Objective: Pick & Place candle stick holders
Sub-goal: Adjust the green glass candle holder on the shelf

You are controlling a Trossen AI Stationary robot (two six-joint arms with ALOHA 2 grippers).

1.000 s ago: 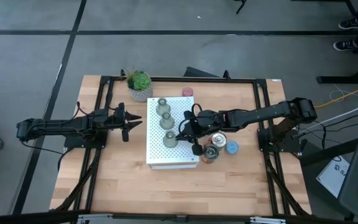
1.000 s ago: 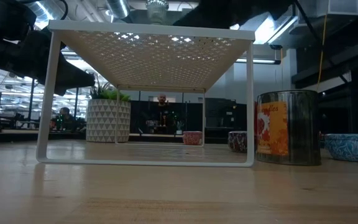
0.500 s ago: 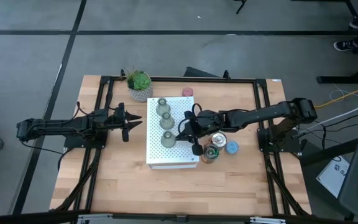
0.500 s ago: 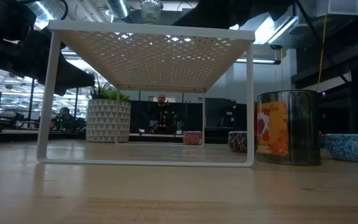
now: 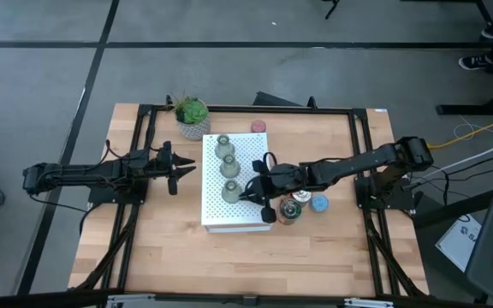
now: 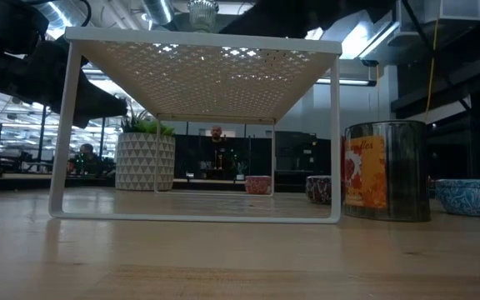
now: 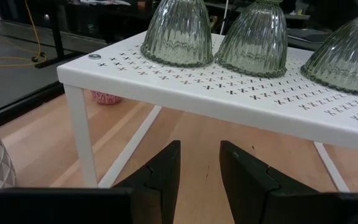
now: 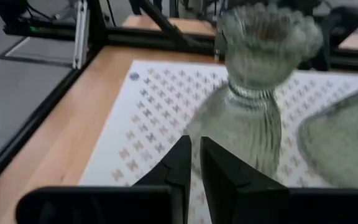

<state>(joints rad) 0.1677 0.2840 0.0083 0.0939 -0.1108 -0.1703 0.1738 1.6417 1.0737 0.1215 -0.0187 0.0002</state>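
Three olive-green glass holders (image 5: 222, 145) (image 5: 228, 165) (image 5: 229, 189) stand on their bases in a row on the white perforated rack (image 5: 246, 218). My right gripper (image 5: 251, 193) is over the rack, just right of the nearest green holder (image 8: 253, 93), with its fingers shut and empty. Two silvery holders (image 5: 302, 197) (image 5: 288, 210) and a blue one (image 5: 319, 203) stand on the table right of the rack. A pink one (image 5: 258, 127) stands behind it. My left gripper (image 5: 181, 168) is open and empty left of the rack (image 7: 229, 93).
A green plant in a white pot (image 5: 193, 118) stands at the far left corner of the rack. In the low view a silvery tin (image 6: 386, 171), a dark patterned holder (image 6: 318, 188) and the blue holder (image 6: 471, 197) show at the right. Bare wood lies toward the near edge.
My right gripper has moved toward the table's near edge, over the rack's right part, staying beside the nearest green holder. The green holders stay upright on the rack.
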